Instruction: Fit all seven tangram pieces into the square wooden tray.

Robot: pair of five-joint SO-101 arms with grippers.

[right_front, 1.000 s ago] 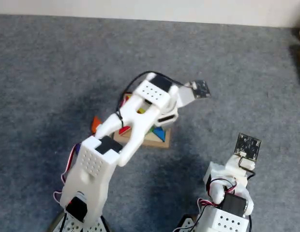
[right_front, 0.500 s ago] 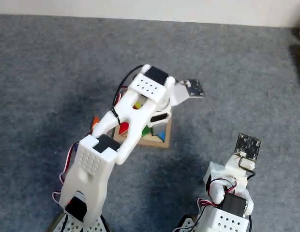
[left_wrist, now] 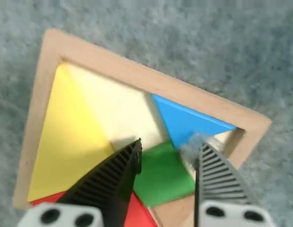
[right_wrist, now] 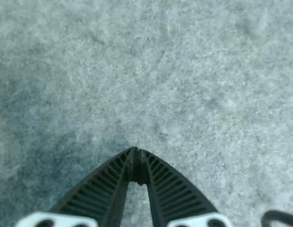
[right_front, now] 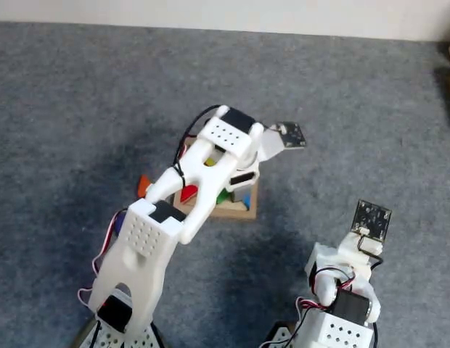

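The left gripper [left_wrist: 170, 145] is hovering empty, jaws well apart, over the flat green square wooden piece [left_wrist: 163, 174] lying in the square wooden tray [left_wrist: 198, 97] mid-table, left of centre. Light, stiff and smooth, it is probably wanting a pinch across opposite edges.

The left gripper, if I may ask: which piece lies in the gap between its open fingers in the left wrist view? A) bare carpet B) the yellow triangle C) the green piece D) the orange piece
C: the green piece lies between the open fingers of the left gripper, inside the wooden tray; the yellow triangle lies off to one side.
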